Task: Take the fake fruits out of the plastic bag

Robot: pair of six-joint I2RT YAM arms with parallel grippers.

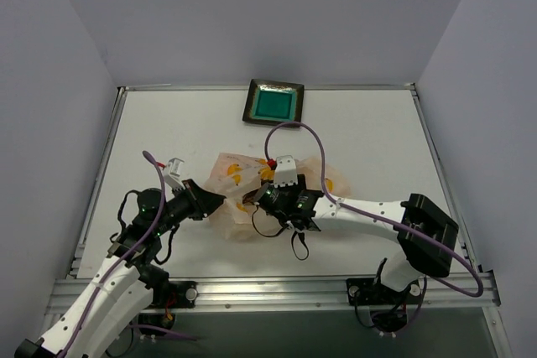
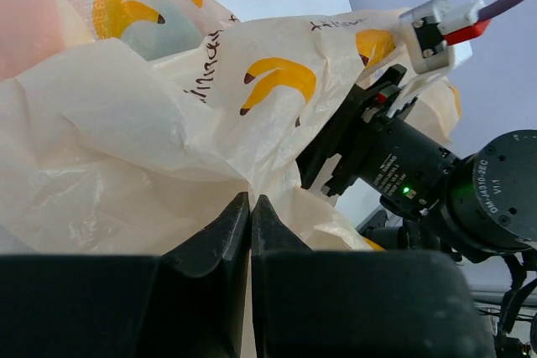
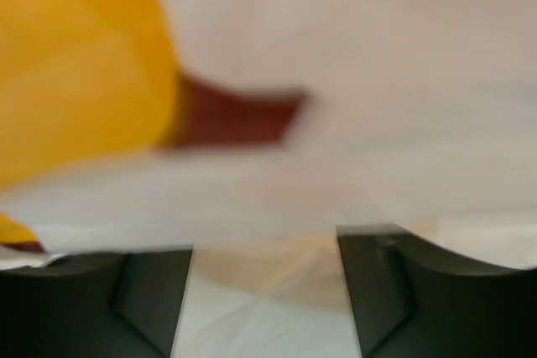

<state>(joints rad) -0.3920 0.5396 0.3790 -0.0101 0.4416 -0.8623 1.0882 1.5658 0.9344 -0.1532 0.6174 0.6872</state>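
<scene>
Top external, white table [image 1: 369, 140], bag [image 1: 228, 175], grey walls [image 1: 252, 14]

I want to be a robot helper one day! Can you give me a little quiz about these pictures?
1. True or false: the left gripper is pinching the plastic bag.
2. What colour is the middle of the tray? A teal, B red, C yellow.
3. Fill in: the right gripper is ____ (open or shut).
Key: 1 true; 2 A; 3 open.
</scene>
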